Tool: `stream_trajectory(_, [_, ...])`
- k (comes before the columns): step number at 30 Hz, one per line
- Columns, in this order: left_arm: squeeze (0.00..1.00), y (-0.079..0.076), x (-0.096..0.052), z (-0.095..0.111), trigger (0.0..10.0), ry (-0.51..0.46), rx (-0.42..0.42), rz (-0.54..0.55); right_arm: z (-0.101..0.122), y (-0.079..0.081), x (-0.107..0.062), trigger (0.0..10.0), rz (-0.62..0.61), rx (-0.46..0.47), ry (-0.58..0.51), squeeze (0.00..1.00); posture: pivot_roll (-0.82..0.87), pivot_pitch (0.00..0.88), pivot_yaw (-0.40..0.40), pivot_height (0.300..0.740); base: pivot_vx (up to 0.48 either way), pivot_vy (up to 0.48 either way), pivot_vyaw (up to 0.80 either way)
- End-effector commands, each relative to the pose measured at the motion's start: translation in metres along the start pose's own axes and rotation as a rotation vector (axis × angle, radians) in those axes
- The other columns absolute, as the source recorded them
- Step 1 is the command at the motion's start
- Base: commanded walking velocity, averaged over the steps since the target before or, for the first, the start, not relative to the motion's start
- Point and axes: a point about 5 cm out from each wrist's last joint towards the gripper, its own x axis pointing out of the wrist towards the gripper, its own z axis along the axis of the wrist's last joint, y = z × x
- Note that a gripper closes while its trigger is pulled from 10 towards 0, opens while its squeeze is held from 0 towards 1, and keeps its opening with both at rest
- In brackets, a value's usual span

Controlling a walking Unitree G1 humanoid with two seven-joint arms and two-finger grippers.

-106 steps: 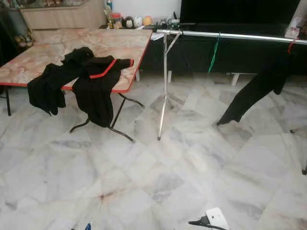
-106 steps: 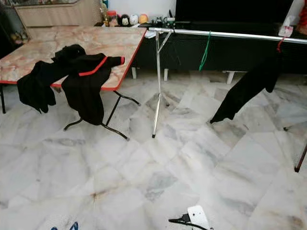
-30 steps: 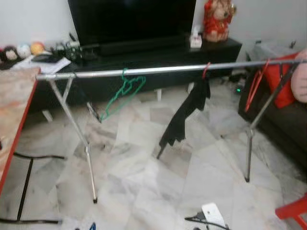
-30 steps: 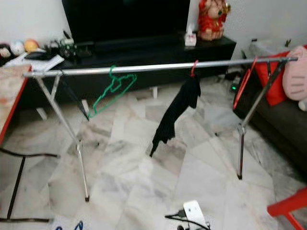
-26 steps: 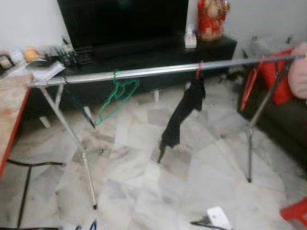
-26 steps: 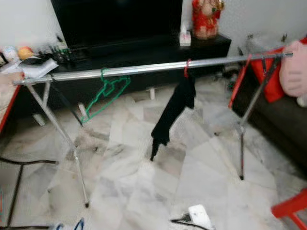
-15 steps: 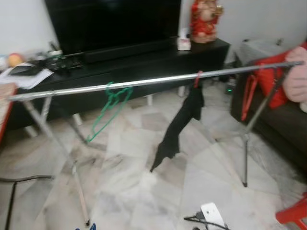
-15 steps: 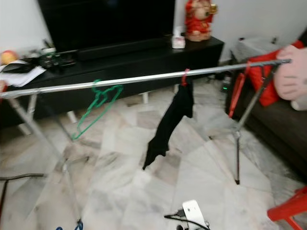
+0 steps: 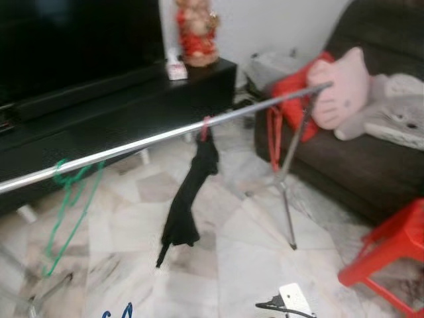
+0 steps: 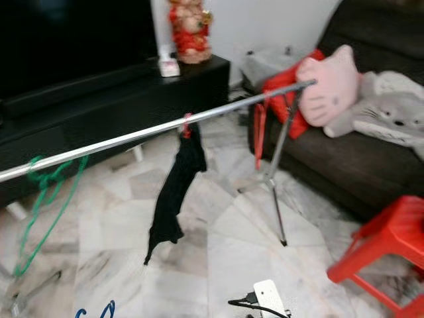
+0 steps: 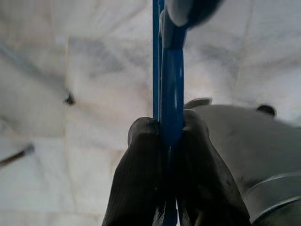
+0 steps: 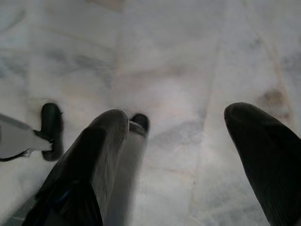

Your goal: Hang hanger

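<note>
A long silver clothes rail (image 9: 132, 145) crosses the eye views at a slant. On it hang an empty green hanger (image 9: 67, 199) at the left and a black garment (image 9: 187, 201) on a red hanger near the middle. My left gripper (image 11: 169, 126) is shut on a blue hanger (image 11: 172, 84), which runs straight out between the fingers. The blue hanger's tips (image 9: 115, 312) peek up at the bottom edge of the left eye view. My right gripper (image 12: 176, 115) hangs open over the marble floor with nothing between its fingers.
A dark sofa (image 9: 358, 165) with a pink plush cushion (image 9: 338, 86) stands at the right, behind the rail's right leg (image 9: 286, 199). A red stool (image 9: 391, 255) is at the lower right. A white block (image 9: 295, 299) at the bottom edge is part of my right wrist. A black TV cabinet (image 9: 112, 99) stands behind.
The camera has swung right: the table and most of the rail's left leg left the picture, while the sofa and red stool came in. The blue hanger stays gripped.
</note>
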Motion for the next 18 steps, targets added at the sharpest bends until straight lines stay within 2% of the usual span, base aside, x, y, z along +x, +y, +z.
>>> stream_trajectory(1, [0.00, -0.005, 0.000, -0.004, 10.0, 0.015, 0.006, -0.013, 0.003, 0.000, 0.000, 10.0, -0.002, -0.005, -0.008, 0.00, -0.06, 0.000, 0.019, 0.732, 0.315, 0.000, 0.00])
stream_trajectory(10, [0.00, -0.002, 0.000, 0.004, 10.0, -0.034, 0.019, 0.004, 0.005, 0.000, 0.000, 10.0, 0.007, -0.010, -0.021, 0.00, -0.05, 0.000, 0.015, 0.732, 0.320, 0.000, 0.00])
stream_trajectory(18, [0.00, 0.003, 0.001, 0.011, 10.0, -0.071, -0.010, 0.031, 0.007, 0.000, 0.000, 10.0, 0.014, -0.036, -0.023, 0.00, -0.05, 0.000, 0.015, 0.732, 0.292, 0.000, 0.00])
